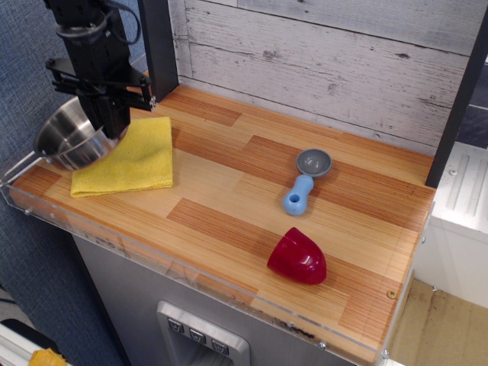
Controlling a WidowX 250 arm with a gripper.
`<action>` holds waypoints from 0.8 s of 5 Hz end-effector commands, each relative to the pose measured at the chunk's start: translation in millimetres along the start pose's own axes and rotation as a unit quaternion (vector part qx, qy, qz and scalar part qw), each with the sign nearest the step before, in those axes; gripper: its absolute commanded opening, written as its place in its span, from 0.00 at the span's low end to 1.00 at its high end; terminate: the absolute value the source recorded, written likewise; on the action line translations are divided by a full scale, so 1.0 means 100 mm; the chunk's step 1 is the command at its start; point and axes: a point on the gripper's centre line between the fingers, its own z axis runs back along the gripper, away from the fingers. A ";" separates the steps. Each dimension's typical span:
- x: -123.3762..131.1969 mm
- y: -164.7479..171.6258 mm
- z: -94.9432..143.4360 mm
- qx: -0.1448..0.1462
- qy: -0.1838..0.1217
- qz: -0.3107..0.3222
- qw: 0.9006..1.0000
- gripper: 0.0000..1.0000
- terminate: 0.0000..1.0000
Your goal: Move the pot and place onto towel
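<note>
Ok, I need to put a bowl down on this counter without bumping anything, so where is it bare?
Bare wood runs between the yellow towel and the blue scoop, and along the back wall. The left end is crowded: the hand holds the pot over the towel's edge. The red cup lies front right.

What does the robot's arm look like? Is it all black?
Yes, almost all black. The arm is a blocky, boxy column with thin black cables looping beside it. A flat black crossbar sits lower down, with a tiny silver fitting at its right end, and the hand below is black too.
</note>
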 end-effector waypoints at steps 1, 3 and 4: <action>0.13 -0.09 0.02 0.014 -0.010 -0.018 1.000 0.00 0.00; 0.37 -0.17 -0.03 0.009 -0.021 -0.026 0.999 0.00 0.00; 0.46 -0.25 -0.10 -0.014 -0.032 -0.021 0.999 0.00 0.00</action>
